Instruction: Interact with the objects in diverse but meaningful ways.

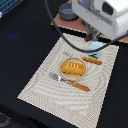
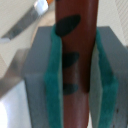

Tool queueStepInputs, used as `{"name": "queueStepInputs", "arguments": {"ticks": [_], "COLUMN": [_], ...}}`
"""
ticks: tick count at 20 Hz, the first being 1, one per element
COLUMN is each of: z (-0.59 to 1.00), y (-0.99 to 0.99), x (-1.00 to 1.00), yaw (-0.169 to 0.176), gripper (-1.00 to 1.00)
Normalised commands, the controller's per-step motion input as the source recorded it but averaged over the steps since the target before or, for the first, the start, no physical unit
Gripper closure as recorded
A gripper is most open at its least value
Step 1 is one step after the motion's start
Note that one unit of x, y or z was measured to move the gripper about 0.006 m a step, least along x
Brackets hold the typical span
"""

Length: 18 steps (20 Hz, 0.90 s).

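The gripper point(image 2: 76, 75) is seen closed on a brown sausage stick point(image 2: 76, 55): in the wrist view the stick lies lengthwise between the two green pads point(image 2: 54, 85), which are pressed against its sides with almost no gap left. In the exterior view the arm hangs over the far end of the striped placemat point(image 1: 40, 82), and the held stick is largely hidden behind the arm's white housing.

On the placemat a shallow bowl point(image 1: 73, 76) is seen with a yellow bread-like block point(image 1: 73, 69) lying in it. A fork point(image 1: 56, 77) with an orange handle lies just beside the bowl on its near side, and a small orange item point(image 1: 92, 61) lies just beyond it. A grey pot point(image 1: 67, 11) stands off the mat, on the brown surface at the far edge.

The step in hand is judged to be carrying the stick to a new resting place. It is best done with the grip kept firm and the stick kept level, since a smooth round stick can be expected to slip or swing between soft pads. A bare patch of mat should be chosen, the stick lowered until it touches, and only then released.
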Motion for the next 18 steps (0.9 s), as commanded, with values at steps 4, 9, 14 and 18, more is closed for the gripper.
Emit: {"name": "queueStepInputs", "arguments": {"ticks": [4, 9, 14, 18], "z": [0.04, 0.01, 0.00, 0.00], "y": [0.94, 0.90, 0.78, 0.69], "x": [-0.05, -0.17, -0.39, -0.51], "yaw": [0.000, 0.000, -0.006, -0.021], "gripper": [1.00, 1.00, 1.00, 1.00]}}
